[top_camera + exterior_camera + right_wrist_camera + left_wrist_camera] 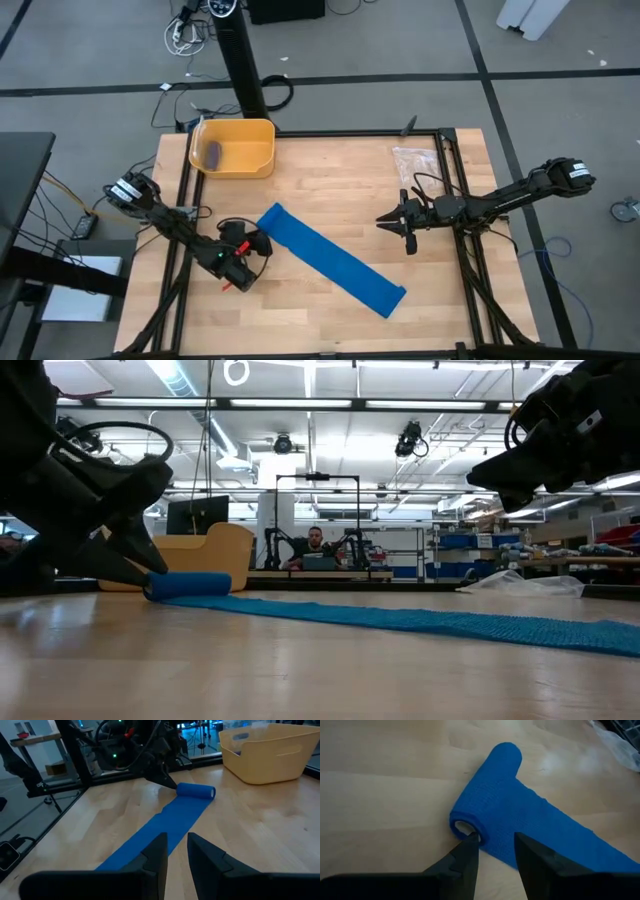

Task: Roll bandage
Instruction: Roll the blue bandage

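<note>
Item: one bandage (330, 258), bright blue soft fabric, lying flat on the wooden table (330, 180) as a long diagonal ribbon; only its end nearest the left arm is wound, forming a short roll (485, 800) with most of the length still unrolled, so by my reading the rolling is at an early stage. One left gripper (495, 851), down at table level at the open end of that roll: its two fingers are parted by a narrow gap, one fingertip (471, 839) touching the edge of the roll's hollow core, nothing clamped; this placement suits turning the roll along the ribbon. One right gripper (176, 851), held above the table beyond the bandage's flat middle, well apart from the roll; its fingers stand a little open and empty, apparently waiting, perhaps placed to steady the loose length. One yellow bin (234, 148), beyond the rolled end of the bandage at the table's far edge, containing one dull purple-grey small cylinder (213, 153). One clear crinkly plastic packet (414, 160), beyond the right gripper, away from the bandage. One person (316, 546), seated far behind the table in the room.
</note>
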You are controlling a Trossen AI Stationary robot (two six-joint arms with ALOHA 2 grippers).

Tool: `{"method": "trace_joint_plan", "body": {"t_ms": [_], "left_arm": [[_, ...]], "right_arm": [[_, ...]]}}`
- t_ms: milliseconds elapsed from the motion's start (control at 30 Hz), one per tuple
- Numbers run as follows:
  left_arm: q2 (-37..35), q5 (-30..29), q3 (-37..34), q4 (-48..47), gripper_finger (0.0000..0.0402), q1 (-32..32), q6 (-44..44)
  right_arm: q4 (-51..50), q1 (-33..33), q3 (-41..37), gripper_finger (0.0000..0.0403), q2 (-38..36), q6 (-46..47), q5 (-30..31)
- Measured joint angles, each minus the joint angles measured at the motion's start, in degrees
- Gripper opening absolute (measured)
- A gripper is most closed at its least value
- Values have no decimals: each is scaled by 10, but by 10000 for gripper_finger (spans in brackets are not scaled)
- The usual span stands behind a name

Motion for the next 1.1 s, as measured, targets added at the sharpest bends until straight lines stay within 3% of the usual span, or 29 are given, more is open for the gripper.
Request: {"method": "trace_joint_plan", "body": {"t_ms": [833, 1100], "left_arm": [[-2, -42, -75, 170, 133, 55, 87], [-1, -53, -78, 182, 133, 77, 111]], "right_arm": [[0, 0, 0, 77, 0, -2, 0], [1, 0, 0, 77, 0, -2, 0]]}}
